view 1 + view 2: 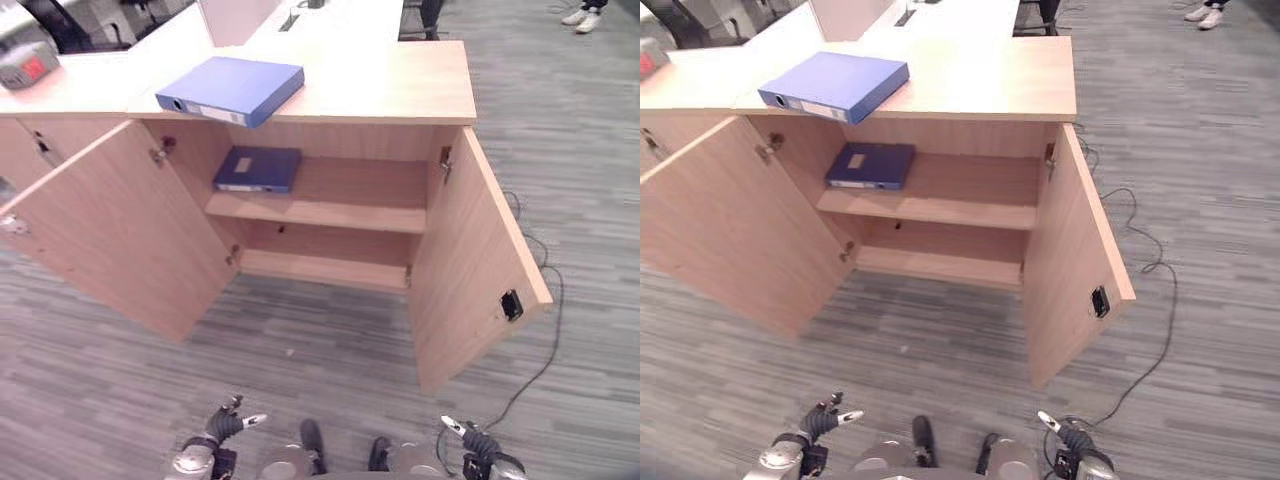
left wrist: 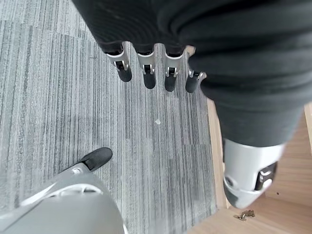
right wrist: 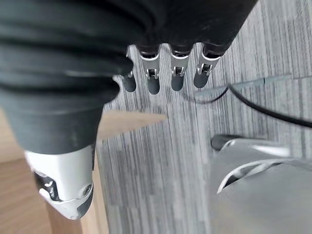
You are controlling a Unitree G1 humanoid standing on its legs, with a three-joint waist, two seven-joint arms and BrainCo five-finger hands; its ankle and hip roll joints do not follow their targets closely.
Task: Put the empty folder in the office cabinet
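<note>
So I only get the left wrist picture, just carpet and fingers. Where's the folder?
Observer: A light blue folder lies flat on top of the cabinet, near its left end.
Operator: Is the cabinet open?
Observer: Yes, both doors are swung wide open.
Operator: Is anything inside already?
Observer: A darker blue folder lies flat on the upper shelf, at its left side.
Operator: What's the other hand doing?
Observer: The right hand hangs low over the carpet with straight fingers and holds nothing, same as the left hand.
</note>
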